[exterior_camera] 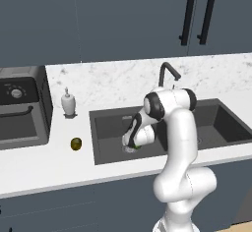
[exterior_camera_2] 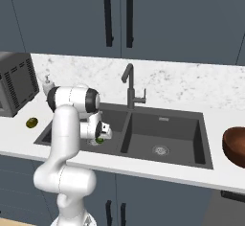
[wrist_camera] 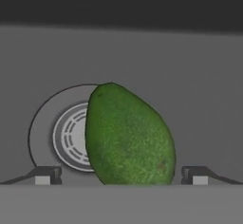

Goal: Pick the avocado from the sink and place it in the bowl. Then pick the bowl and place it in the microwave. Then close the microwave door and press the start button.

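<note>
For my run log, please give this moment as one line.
phase: reach | fingers: open, astride avocado | avocado: in sink, over drain | bowl: empty

This is a home kitchen, rendered rather than real. A white kitchen counter (exterior_camera_2: 158, 172) carries a dark double-basin sink (exterior_camera_2: 165, 129) with an arched faucet (exterior_camera_2: 129, 84). Slate-blue cabinets (exterior_camera_2: 167, 19) with long black handles hang above a white marble-look backsplash. A soap dispenser (exterior_camera: 68, 102), a dark countertop oven (exterior_camera: 19, 108) and a wooden bowl (exterior_camera_2: 235, 146) stand on the counter.
</note>
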Controlling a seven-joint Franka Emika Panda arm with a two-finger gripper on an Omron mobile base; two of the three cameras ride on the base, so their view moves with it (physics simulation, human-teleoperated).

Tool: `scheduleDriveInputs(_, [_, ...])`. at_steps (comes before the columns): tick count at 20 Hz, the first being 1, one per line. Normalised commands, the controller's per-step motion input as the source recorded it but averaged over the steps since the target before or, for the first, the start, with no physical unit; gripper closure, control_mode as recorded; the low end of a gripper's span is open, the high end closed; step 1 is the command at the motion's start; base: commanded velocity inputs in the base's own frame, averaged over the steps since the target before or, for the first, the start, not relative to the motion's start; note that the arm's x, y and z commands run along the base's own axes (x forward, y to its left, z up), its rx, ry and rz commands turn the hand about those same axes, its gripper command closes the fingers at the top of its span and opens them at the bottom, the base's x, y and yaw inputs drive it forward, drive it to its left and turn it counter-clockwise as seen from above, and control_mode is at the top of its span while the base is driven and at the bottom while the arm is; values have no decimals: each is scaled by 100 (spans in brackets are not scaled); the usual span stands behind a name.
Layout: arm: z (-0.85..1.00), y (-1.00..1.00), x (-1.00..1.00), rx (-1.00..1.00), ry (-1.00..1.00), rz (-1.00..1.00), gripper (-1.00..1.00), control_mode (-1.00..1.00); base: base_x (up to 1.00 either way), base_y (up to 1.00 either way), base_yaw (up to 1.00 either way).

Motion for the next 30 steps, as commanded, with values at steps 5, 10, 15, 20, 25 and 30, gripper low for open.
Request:
scheduleDriveInputs(5, [-26,-2,15,0,-4,2,-100,-100,0,0,0])
scheduleDriveInputs(10, [-28,0,26,0,0,3,-100,-100,0,0,0])
scheduleDriveInputs(15, [-21,0,9,0,0,2,100,-100,0,0,0])
scheduleDriveInputs(20, [7,0,-17,0,0,0,100,-100,0,0,0])
scheduleDriveInputs(25, [59,13,-28,0,-8,0,100,-100,0,0,0])
scheduleDriveInputs(30, [86,22,-22,0,-24,0,100,-100,0,0,0])
